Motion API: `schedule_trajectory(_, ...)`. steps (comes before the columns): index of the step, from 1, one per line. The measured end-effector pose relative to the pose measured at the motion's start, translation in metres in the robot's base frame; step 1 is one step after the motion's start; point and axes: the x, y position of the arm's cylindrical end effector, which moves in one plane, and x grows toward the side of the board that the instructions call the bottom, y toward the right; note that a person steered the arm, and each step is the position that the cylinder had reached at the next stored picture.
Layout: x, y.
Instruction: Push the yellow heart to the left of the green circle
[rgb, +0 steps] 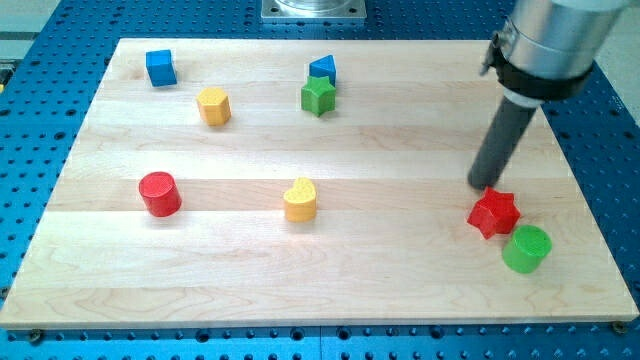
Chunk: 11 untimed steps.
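Heart (300, 199), yellow, sits near mid-board, well apart from the green circle (527, 248) down at about four o'clock of it. I judge its lobes face the view's top and its point the bottom, though the long axis is hard to tell. My tip (480, 187) has no jaws, grasps nothing, and stands just at eleven o'clock of the red star (494, 212), which lies beside the circle, so I must likely circle round to the heart's nine o'clock side.
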Motion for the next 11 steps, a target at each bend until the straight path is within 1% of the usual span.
schedule_trajectory(3, 0.009, -0.255)
schedule_trajectory(4, 0.051, -0.208)
schedule_trajectory(5, 0.042, -0.134)
schedule_trajectory(6, 0.075, -0.05)
schedule_trajectory(7, 0.054, -0.082)
schedule_trajectory(8, 0.046, -0.142)
schedule_trajectory(9, 0.077, -0.163)
schedule_trajectory(10, 0.093, -0.082)
schedule_trajectory(11, 0.095, -0.076)
